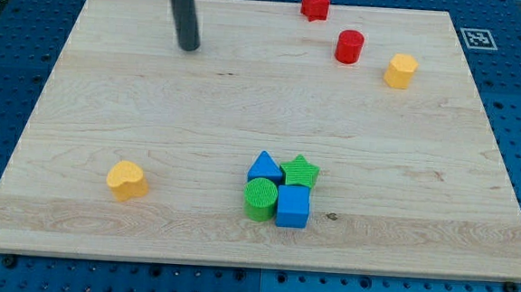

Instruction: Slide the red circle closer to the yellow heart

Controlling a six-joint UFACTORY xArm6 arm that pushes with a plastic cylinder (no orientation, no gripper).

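Approaching is the step in hand: on the wooden board, my tip is a bare rod, no jaws, touching nothing. The red circle lies well to its right, the yellow heart well below, slightly left. Next, I judge, the tip must reach the circle's upper-right side to push down-left.

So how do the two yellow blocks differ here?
The yellow heart is lobed and lies near the view's bottom left, alone; the yellow hexagon-like block has flat sides and sits near the view's top right, beside the red circle. Both are yellow, upright and far from my tip.
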